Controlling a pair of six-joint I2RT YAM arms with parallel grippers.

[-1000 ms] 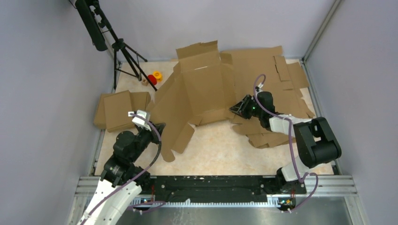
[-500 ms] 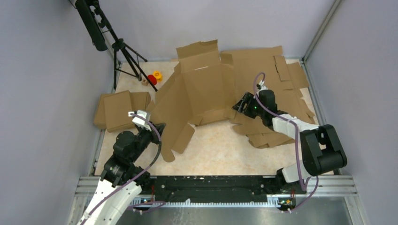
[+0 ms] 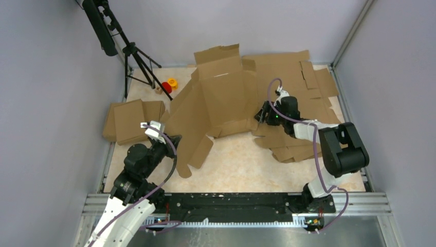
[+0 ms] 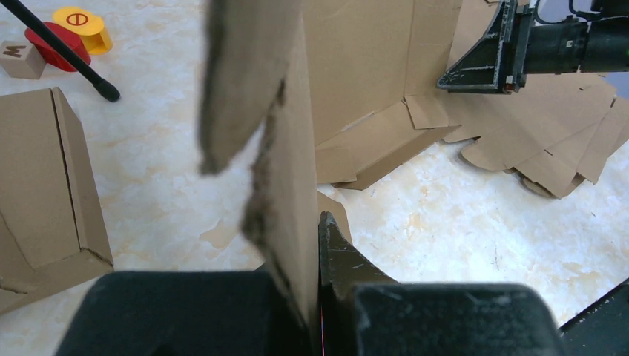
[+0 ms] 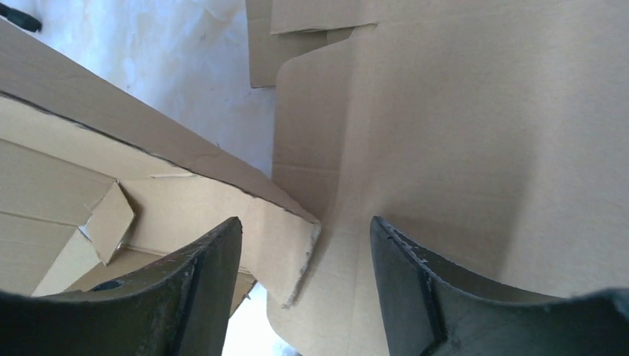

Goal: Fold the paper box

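While the left gripper [image 3: 174, 142] is clamping the near-left flap of the paper box [image 3: 222, 98], the box is stretching away toward the far side, and the right gripper [image 3: 263, 117] is hanging unclenched, jaws straddling its right-hand edge.

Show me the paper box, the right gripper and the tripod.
paper box [image 3: 223, 96], top view, middle panel
right gripper [image 5: 305, 230], right wrist view, midway between its fingertips
tripod [image 3: 132, 50], top view, hub where legs meet

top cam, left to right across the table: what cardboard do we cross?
smaller cardboard pieces → paper box → pile of cardboard sheets
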